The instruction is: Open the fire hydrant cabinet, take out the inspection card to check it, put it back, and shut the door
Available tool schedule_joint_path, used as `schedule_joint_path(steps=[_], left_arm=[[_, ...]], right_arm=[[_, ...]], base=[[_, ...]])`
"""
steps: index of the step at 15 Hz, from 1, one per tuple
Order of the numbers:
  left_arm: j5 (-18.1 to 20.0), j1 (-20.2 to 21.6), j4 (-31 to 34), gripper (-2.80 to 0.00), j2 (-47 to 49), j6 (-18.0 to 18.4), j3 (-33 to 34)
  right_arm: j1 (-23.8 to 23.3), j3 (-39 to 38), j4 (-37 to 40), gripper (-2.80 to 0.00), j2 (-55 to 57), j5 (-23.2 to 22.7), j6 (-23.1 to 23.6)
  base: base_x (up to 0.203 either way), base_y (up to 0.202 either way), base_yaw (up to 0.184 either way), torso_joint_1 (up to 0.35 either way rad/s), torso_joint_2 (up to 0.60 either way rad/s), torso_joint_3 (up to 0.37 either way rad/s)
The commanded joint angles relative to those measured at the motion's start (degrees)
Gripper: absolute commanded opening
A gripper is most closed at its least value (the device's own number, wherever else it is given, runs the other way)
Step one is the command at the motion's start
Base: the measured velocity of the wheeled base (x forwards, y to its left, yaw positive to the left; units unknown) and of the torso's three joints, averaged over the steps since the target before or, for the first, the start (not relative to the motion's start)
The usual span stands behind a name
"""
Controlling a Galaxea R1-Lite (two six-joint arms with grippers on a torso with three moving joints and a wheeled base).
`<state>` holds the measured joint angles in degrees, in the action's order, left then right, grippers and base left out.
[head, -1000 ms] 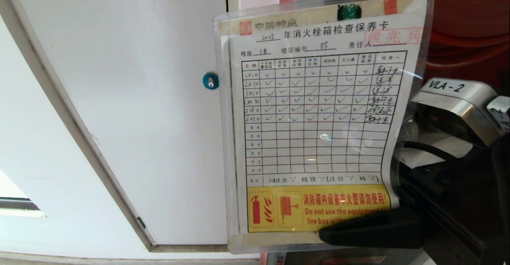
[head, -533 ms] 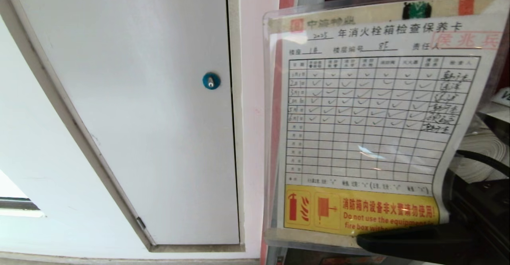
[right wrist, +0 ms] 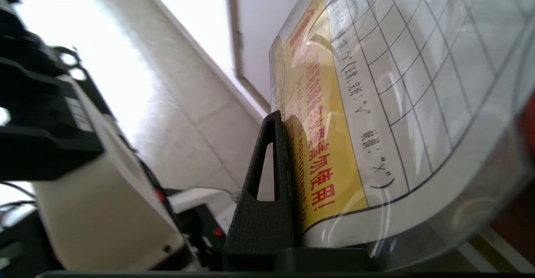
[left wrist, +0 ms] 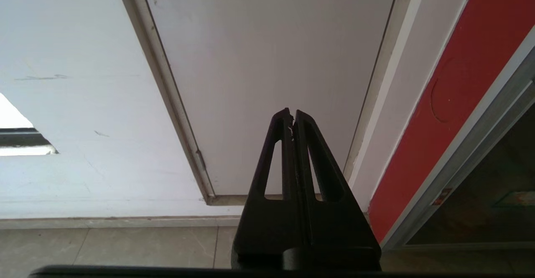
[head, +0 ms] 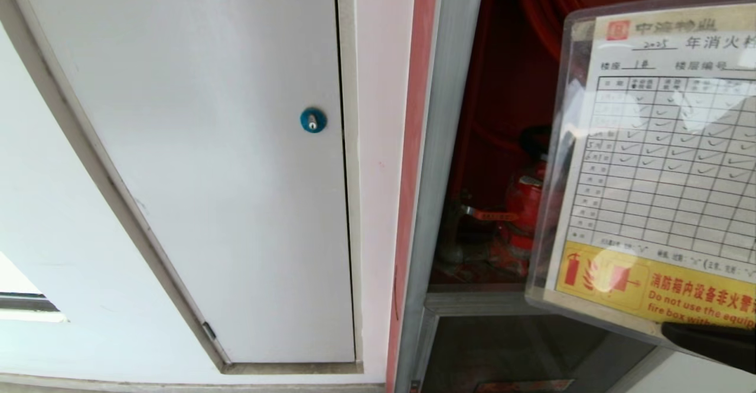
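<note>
Well past the halfway mark, by the look of it: opened already, with the red interior of the fire hydrant cabinet [head: 438, 145] showing past its silver frame and the red valve [head: 522, 204] visible low inside. Taken out too: holding the inspection card [head: 661, 162] up in front of the opening, over toward the right side of the head view, printed grid and yellow warning strip facing the head camera, not touching the frame. Probably at the tail of the checking step or at the start of the return; left to do are slipping the card back inside and shutting the door, which appears in no view. Gripping the card by its lower yellow edge with the right gripper [head: 709, 337], fingers [right wrist: 255, 228] pinched tight on the plastic sleeve, one finger in front of the sleeve and the other hidden behind it, the sheet bowing slightly above the pinch. Reaching up from below and from the right, so only a dark fingertip enters the head view. Hanging idle with the left gripper [left wrist: 292, 117], fingers pressed together on nothing, pointed toward the white door with the blue lock [head: 312, 120] beside the cabinet.
</note>
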<state>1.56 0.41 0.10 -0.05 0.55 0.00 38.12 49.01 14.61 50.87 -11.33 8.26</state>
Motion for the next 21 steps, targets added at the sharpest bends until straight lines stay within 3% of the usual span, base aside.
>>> schedule_joint_path(steps=[1, 6, 9, 14, 18, 21], left_arm=[[0.02, 0.02, -0.01, -2.80, 0.05, 0.07, 0.00], [0.02, 0.02, -0.01, -2.80, 0.05, 0.07, 0.00], [0.02, 0.02, -0.01, -2.80, 0.05, 0.07, 0.00], [0.02, 0.02, -0.01, -2.80, 0.05, 0.07, 0.00], [0.02, 0.02, -0.01, -2.80, 0.05, -0.02, 0.00], [0.02, 0.02, -0.01, -2.80, 0.05, 0.00, 0.00]], right_arm=[[0.02, 1.50, 3.11, -2.80, -2.78, 3.70, 1.52], [-0.06, 5.03, 11.30, -2.80, -2.01, 22.39, 13.77], [-1.14, 7.10, 13.28, -2.80, 0.09, 29.51, 20.46], [-11.13, 10.68, 12.82, -2.80, 5.85, 34.97, 35.50], [-12.10, 14.57, 12.81, -2.80, 10.70, 44.46, 45.76], [-12.22, 15.49, 12.45, -2.80, 12.83, 45.95, 51.67]], base=[[0.000, 0.000, 0.000, 0.000, 0.00, 0.000], [0.000, 0.000, 0.000, 0.000, 0.00, 0.000], [0.000, 0.000, 0.000, 0.000, 0.00, 0.000], [0.000, 0.000, 0.000, 0.000, 0.00, 0.000], [0.000, 0.000, 0.000, 0.000, 0.00, 0.000], [0.000, 0.000, 0.000, 0.000, 0.00, 0.000]])
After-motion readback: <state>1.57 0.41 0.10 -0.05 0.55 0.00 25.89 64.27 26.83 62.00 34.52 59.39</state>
